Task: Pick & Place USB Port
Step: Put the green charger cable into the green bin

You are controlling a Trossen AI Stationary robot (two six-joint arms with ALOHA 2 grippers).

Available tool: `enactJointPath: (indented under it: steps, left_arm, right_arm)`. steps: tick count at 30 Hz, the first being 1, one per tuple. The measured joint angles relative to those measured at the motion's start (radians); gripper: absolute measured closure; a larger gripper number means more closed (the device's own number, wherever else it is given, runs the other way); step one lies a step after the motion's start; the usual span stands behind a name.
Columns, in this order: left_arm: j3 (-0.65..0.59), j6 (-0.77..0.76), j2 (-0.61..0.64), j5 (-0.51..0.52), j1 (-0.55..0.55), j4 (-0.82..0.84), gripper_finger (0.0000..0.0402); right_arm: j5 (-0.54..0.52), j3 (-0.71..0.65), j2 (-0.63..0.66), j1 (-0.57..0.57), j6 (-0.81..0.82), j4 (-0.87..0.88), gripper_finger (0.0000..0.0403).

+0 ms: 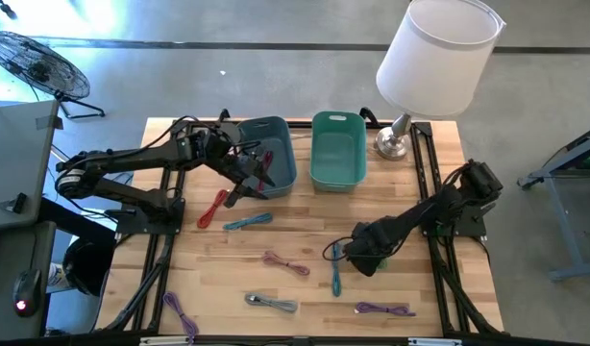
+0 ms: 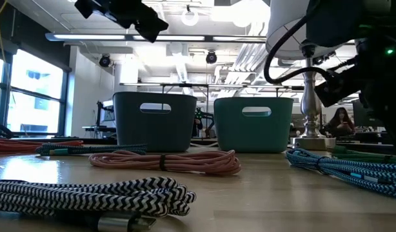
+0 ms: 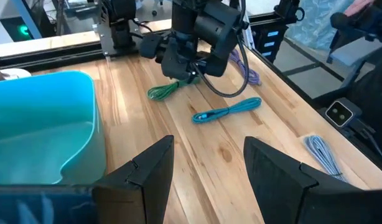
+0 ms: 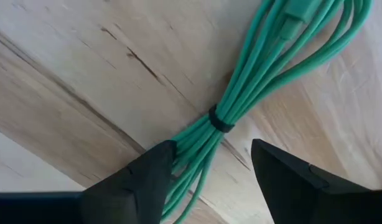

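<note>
A green cable bundle (image 4: pixel 241 93), tied with a black band (image 4: pixel 219 119), lies flat on the wooden table. My right gripper (image 4: pixel 209 149) points down over it, open, with one finger on each side of the bundle just below the band. In the high view the right gripper (image 1: pixel 364 258) hides this cable. In the left wrist view the green cable (image 3: pixel 163 91) shows beside that gripper. My left gripper (image 3: pixel 209 146) is open and holds nothing. It hangs in the air at the near edge of the blue-grey bin (image 1: pixel 276 144). My right gripper comes at the green cable from above, its fingers across the bundle. One fingertip (image 4: pixel 160 158) stands right at the bundle's outer strands (image 4: pixel 181 146). I cannot tell whether it touches them. The cable lies slack on the table.
A teal bin (image 1: pixel 337 149) and a lamp (image 1: pixel 434 58) stand at the far edge. Loose cables lie about the table: blue (image 1: pixel 335 271), teal (image 1: pixel 247 222), red (image 1: pixel 213 207), pink (image 1: pixel 285 261), grey (image 1: pixel 273 304), and purple (image 1: pixel 384 308) (image 1: pixel 180 312).
</note>
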State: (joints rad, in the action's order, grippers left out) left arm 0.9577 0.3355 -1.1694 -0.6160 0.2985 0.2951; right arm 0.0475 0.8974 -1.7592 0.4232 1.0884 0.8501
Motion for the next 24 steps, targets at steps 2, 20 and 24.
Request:
enactJointPath:
  steps: [2,20,24]
  left_arm:
    - [0.000,0.000,0.000,0.002,0.000,0.006,0.0211]
    - [-0.003,0.046,-0.013,0.127,0.000,0.056,0.0211]
    - [-0.003,0.083,-0.013,0.137,0.002,0.044,0.0211]
  right_arm:
    - [-0.011,-0.002,0.000,0.000,0.008,0.005,0.0205]
    - [-0.382,0.053,0.059,0.041,-0.020,0.104,0.0400]
    - [-0.493,0.169,0.123,0.048,-0.040,0.204,0.0401]
